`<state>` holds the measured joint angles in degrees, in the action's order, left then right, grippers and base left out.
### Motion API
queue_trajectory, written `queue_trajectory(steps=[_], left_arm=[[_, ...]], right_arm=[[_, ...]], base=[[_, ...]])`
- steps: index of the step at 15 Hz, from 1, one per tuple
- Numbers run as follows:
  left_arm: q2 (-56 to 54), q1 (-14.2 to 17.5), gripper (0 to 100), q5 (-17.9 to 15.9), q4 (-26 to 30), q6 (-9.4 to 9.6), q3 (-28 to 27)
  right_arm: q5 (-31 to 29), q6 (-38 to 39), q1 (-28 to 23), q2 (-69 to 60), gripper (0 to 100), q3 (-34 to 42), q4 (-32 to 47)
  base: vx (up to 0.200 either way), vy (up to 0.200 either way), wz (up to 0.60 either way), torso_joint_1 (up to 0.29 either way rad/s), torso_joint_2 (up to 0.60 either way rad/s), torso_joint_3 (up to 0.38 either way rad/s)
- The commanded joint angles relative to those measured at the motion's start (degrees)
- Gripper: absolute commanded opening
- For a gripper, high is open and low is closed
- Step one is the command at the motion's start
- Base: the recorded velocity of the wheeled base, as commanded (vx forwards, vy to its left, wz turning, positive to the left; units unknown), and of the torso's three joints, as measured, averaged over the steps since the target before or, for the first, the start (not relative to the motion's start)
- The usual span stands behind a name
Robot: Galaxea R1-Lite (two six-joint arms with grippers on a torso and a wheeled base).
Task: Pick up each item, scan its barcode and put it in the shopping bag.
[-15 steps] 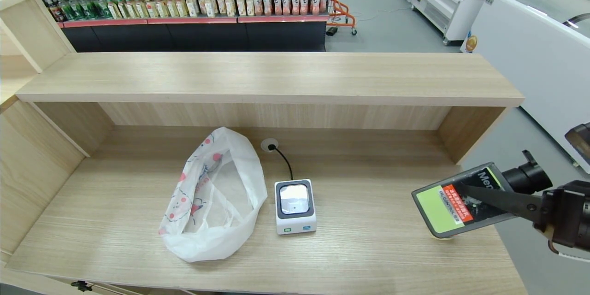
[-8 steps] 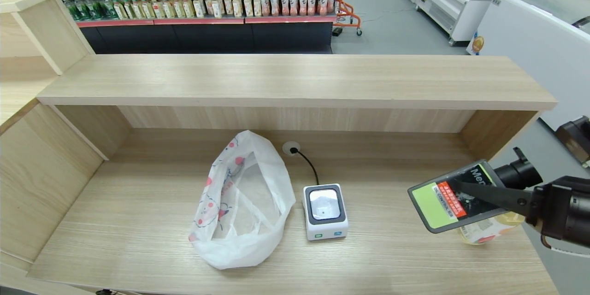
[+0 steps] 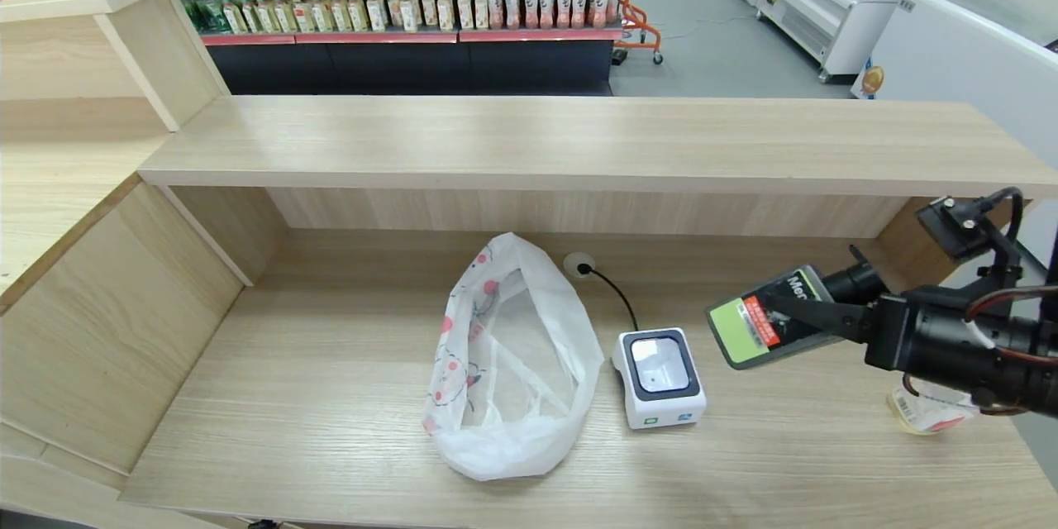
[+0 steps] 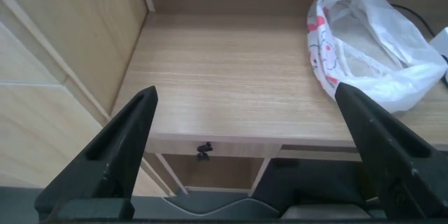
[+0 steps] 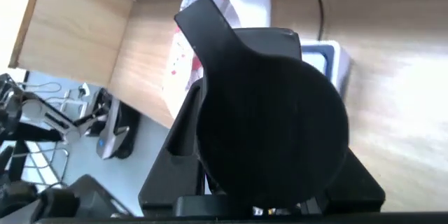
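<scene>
1. Where the right arm extends over the right part of the table (image 3: 331, 397), the right gripper (image 3: 785, 318) is clamped on a bottle (image 3: 736, 332), one finger pressed against each flat side.
2. The bottle is dark, with a green and red label and a black cap. It is held clear of the table, lying roughly level, with the base end toward the scanner (image 3: 660, 376) and the cap end toward the gripper's wrist.
3. The bottle hangs to the right of the scanner and above its level, without touching it.
4. The scanner is a small white box with a dark-framed window facing up. It stands on the table just beside the right side of the shopping bag (image 3: 517, 355).
5. A black cable (image 3: 616, 293) runs from the back of the scanner to a round hole in the table near the rear wall.
6. The shopping bag is white plastic with red print. It lies near the middle of the table with its mouth open.
7. The left gripper (image 4: 245, 94) is spread wide and holds nothing. Its fingers (image 4: 119, 147) point over the near edge of the table, to the left of the shopping bag.
8. A small clear packet (image 3: 922, 413) with a barcode label sits on the table near the right edge, partly hidden under the right arm.
</scene>
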<state>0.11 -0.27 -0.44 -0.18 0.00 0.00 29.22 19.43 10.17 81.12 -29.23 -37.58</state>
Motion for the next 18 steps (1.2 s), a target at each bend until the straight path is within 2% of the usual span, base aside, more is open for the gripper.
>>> queue_trajectory(steps=[1,8,18], left_arm=[[0.0,0.0,100,0.0,0.0,0.00,0.0],[0.0,0.0,100,0.0,0.0,0.00,0.0],[0.0,0.0,100,0.0,0.0,0.00,0.0]], right_arm=[[-0.3,-0.4,1.1,10.6,0,-0.3,-5.0],[-1.6,-4.1,1.7,28.4,0,-1.2,-19.6],[-1.7,-4.1,4.0,34.5,0,-8.1,-19.8]], base=[[0.000,0.000,0.00,0.000,0.00,0.000],[0.000,0.000,0.00,0.000,0.00,0.000],[0.000,0.000,0.00,0.000,0.00,0.000]])
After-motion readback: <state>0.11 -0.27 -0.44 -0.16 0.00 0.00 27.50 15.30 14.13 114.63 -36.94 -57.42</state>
